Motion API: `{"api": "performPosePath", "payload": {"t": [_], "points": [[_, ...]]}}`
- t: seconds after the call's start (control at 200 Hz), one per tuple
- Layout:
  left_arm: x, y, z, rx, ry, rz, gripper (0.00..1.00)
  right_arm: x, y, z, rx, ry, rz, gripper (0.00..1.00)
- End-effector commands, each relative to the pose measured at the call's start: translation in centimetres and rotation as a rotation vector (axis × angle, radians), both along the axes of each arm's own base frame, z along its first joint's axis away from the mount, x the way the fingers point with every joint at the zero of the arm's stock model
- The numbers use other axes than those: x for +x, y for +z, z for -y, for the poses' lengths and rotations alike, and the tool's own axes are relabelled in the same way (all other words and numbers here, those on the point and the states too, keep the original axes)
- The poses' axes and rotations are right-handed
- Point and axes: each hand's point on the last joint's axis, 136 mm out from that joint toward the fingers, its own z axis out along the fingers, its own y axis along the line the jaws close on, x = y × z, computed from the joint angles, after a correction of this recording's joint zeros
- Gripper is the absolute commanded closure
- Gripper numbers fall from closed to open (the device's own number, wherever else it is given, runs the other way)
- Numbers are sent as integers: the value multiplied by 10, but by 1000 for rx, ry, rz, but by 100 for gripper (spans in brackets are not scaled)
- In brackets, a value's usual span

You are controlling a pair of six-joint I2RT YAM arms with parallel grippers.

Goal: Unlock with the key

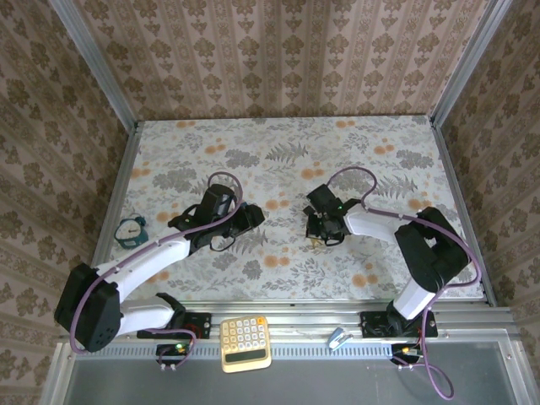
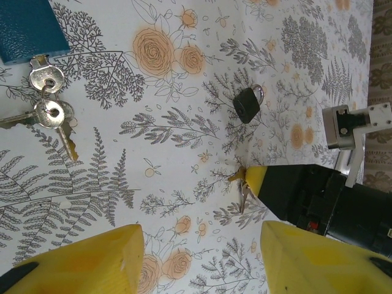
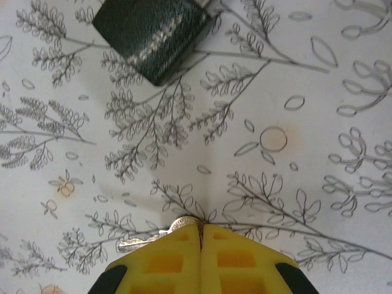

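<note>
My right gripper (image 3: pixel 201 229) is shut on a small metal key (image 3: pixel 147 240). The key's rounded head is pinched between the yellow pads and its blade sticks out to the left, low over the floral tablecloth. The left wrist view shows the same key (image 2: pixel 244 191) hanging under the right gripper's yellow fingertip (image 2: pixel 256 177). A small black padlock (image 2: pixel 248 104) with a metal shackle lies on the cloth a short way beyond, and its body (image 3: pixel 150 37) is ahead of my right gripper. My left gripper (image 2: pixel 202 263) is open above bare cloth, pointing at the right one.
A blue block (image 2: pixel 30 27) with a bunch of silver keys (image 2: pixel 49 110) hanging from it lies by the left gripper. A teal alarm clock sits at the table's left edge. A calculator (image 1: pixel 245 342) and a small silver item (image 1: pixel 339 337) rest on the front rail.
</note>
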Motion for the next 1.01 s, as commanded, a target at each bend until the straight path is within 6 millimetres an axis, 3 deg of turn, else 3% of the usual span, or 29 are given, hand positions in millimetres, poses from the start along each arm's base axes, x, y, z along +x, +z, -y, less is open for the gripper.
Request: {"api": "performPosePath", "payload": {"t": [0.0,0.265,0.575,0.77,1.0], "points": [[0,1,1,-11,8,4,46,-3,18,-8,78,-7,23,100],[4,13,6,-29,-12,38,47,7,76,-16,160,19,160,100],[8,40,38,-124,-119,86,57,10,142,-37,208,105,343,100],[7,55,59,-168,-176,117,58,10,166,-52,245,136,398,100],[5,63,77,-198,-218,129,55,7,179,-66,272,165,423,100]]}}
